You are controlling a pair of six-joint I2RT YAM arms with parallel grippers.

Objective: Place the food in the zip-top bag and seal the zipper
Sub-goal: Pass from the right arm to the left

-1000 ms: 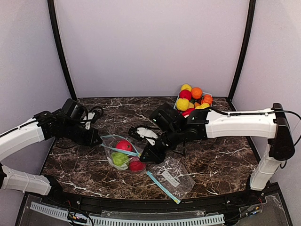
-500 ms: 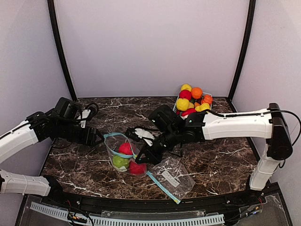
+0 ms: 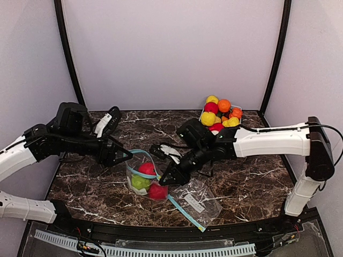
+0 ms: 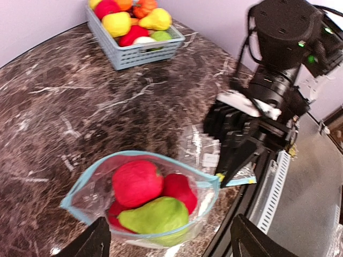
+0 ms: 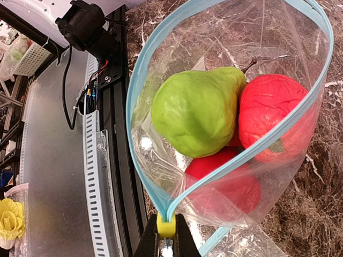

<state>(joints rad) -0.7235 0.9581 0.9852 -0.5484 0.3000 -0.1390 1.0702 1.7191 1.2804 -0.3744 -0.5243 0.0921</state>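
As the left fingers [image 4: 94, 243] spring open, the bag [image 3: 136, 152] is let go.
On the bench [image 3: 252, 187] the bag stands, mouth gaping; the left fingers hang wide and empty beside its rim, while the right fingers [image 5: 149, 247] stay pinched on the yellow slider [image 5: 165, 226] at one corner. Inside sit 4 pieces of food [image 5: 268, 107], 1 green pear [image 5: 195, 110] and 3 red; sealing likely comes next.

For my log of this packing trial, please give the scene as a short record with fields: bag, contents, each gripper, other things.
bag: zip-top bag, mouth open, zipper not sealed
contents: green pear, red fruits
right gripper: shut on the yellow slider at the bag's corner
left gripper: open, at the bag's other end, holding nothing
other: basket with fruits, back right; second bag lying flat
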